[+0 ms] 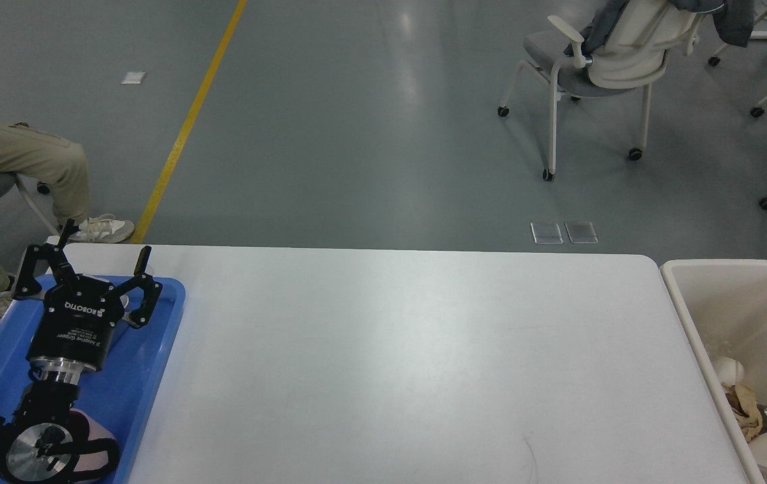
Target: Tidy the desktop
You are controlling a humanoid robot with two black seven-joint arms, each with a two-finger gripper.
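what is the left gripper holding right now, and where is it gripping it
Nothing. The left gripper is open over the blue tray, its fingers spread with nothing between them. The right gripper is out of view.

My left end effector [104,259] covers part of the blue tray [154,336]. The frame edge cuts off the cream bin [685,316], and I can't identify its crumpled contents.
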